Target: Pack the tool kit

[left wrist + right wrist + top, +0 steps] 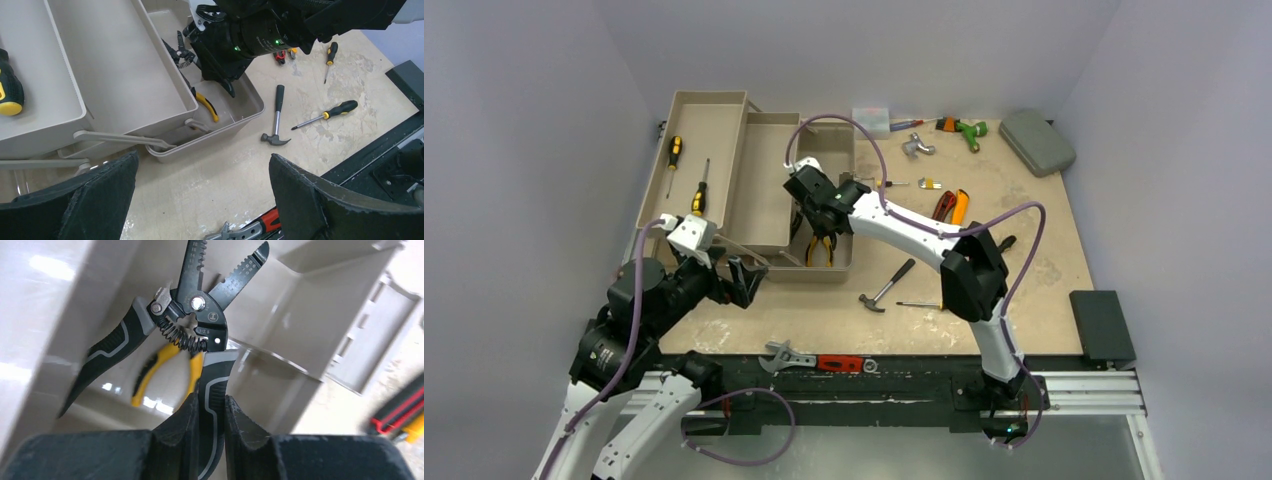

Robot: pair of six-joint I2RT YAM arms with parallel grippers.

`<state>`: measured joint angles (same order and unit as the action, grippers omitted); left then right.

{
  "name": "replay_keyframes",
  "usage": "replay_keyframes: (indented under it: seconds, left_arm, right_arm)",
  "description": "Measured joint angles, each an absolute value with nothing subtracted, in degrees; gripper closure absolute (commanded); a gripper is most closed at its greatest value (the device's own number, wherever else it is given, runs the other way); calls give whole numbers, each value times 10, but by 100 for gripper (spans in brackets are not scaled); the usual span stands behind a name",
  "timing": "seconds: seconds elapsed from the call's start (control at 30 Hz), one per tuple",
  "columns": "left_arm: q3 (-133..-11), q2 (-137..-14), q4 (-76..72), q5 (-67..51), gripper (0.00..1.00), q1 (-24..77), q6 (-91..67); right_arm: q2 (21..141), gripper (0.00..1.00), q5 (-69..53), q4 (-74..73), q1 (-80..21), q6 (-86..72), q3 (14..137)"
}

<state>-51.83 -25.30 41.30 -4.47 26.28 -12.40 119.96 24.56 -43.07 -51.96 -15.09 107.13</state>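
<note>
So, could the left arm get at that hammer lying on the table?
Probably yes. The left end effector is open and empty, and only the toolbox's front corner and bare table lie between it and the hammer; the right arm is over the toolbox.

Your workspace: a tan table [1034, 240] boxed in by plain walls [854, 45].
You're looking at a worn, stained beige tabletop, closed in at the back and on both sides by smooth, pale lavender-grey walls under soft, even light. An aluminium rail [1089, 384] runs along the near edge, and the grey floor [904, 455] below it has a dull sheen.
</note>
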Motion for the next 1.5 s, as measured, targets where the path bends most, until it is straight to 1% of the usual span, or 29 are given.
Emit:
replay_keyframes:
  seconds: [0.03,0.07,0.1,0.17,0.27,0.43,0.5,0.57,0.77,0.8,0.83,0.87,0.9,0.93,0.97,1.03,1.07,1.1,1.13,1.17,1.27,1.37,1.5]
  left_arm:
    - [-518,-255,413,-45,2,263,-124]
    - [-518,-256,413,-45,2,263,-124]
    - [-518,-258,413,-45,2,263,-124]
    - [-518,-261,413,-45,2,263,-124]
    - [-518,-263,414,-45,2,263,-124]
    - [-518,-263,414,-47,2,263,-124]
    - [-518,-263,414,-48,2,263,-124]
    - [-518,-263,414,-50,2,263,-124]
    - [-518,-263,416,-53,2,263,-124]
    - [-518,-263,416,-55,2,263,-124]
    - [-517,-263,416,-56,2,263,-124]
    - [-517,-264,417,-56,1,263,-124]
    - [-517,-264,416,-56,1,263,-124]
    - [-517,-265,417,-56,1,263,-124]
    - [-517,-265,417,-56,1,263,-124]
    - [-517,-265,417,-56,1,263,-124]
    - [-517,-265,417,-56,1,263,-124]
    - [-517,-265,417,-56,1,263,-124]
    - [-517,-265,417,-56,1,263,-124]
    - [-517,-265,417,-56,1,263,-124]
    - [-517,-265,417,-56,1,263,-124]
    - [-517,-265,417,-56,1,263,-124]
    - [-517,-265,417,-56,1,263,-124]
  right_arm:
    - [1200,84,233,-420,-520,-155,1071]
    - [1200,71,221,-411,-520,-158,1071]
    - [1200,64,210,-404,-520,-162,1071]
    - [1199,55,193,-389,-520,-174,1067]
    - [1190,52,177,-362,-520,-187,1042]
    - [1122,53,174,-347,-520,-201,966]
    - [1077,56,181,-342,-519,-210,932]
    - [1019,56,190,-334,-519,-220,892]
    - [865,50,229,-326,-519,-262,775]
    - [846,42,236,-327,-518,-272,757]
    - [828,31,245,-329,-518,-285,740]
    - [813,26,255,-333,-517,-303,723]
    - [802,24,265,-340,-516,-323,708]
    - [794,21,277,-351,-514,-348,696]
    - [790,20,288,-366,-512,-376,685]
    - [787,22,309,-397,-506,-431,668]
    - [785,22,322,-416,-503,-465,657]
    - [781,14,335,-436,-499,-503,642]
    - [776,5,342,-451,-496,-531,628]
    - [767,2,350,-465,-491,-566,607]
    - [718,1,353,-498,-469,-653,534]
    - [638,1,349,-515,-426,-727,458]
    - [541,1,351,-526,-384,-808,392]
